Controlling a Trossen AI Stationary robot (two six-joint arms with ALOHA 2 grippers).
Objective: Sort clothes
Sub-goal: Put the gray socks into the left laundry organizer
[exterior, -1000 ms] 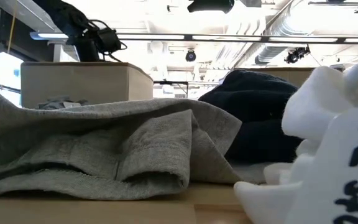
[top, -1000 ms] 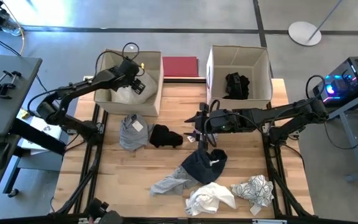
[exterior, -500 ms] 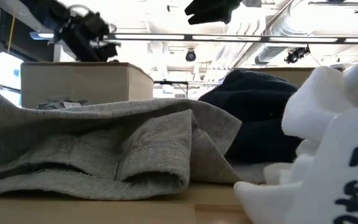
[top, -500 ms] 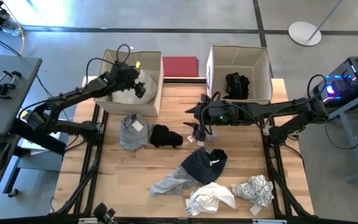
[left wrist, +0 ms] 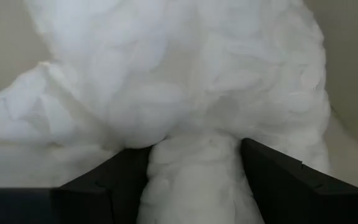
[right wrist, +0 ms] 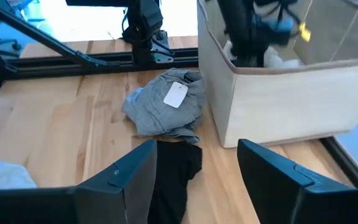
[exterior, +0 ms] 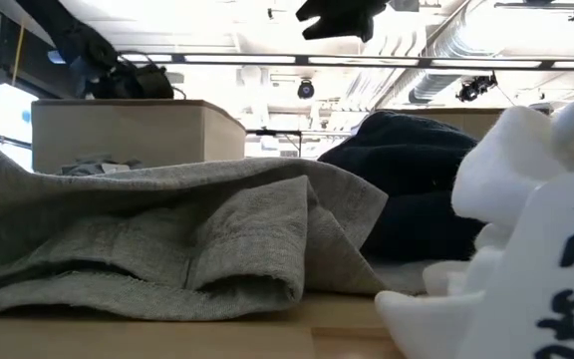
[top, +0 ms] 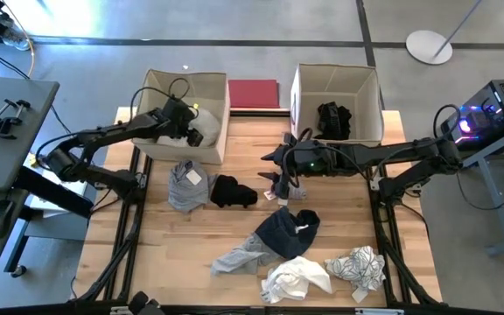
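Left fingers (left wrist: 272, 180) astride white garment (left wrist: 185, 93); tags unreadable.

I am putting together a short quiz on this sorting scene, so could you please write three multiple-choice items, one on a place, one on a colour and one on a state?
1. Where is the left pincer?
A. inside the left box
B. over the red mat
C. at the table's front edge

2. What colour is the garment in front of the left pincer?
A. black
B. white
C. navy

3. How is the right pincer?
A. shut on a sock
B. open and empty
C. out of sight

Answers:
1 A, the high view shows it within the box walls.
2 B, white cloth fills the left wrist view.
3 B, its fingers stand apart above the black garment.
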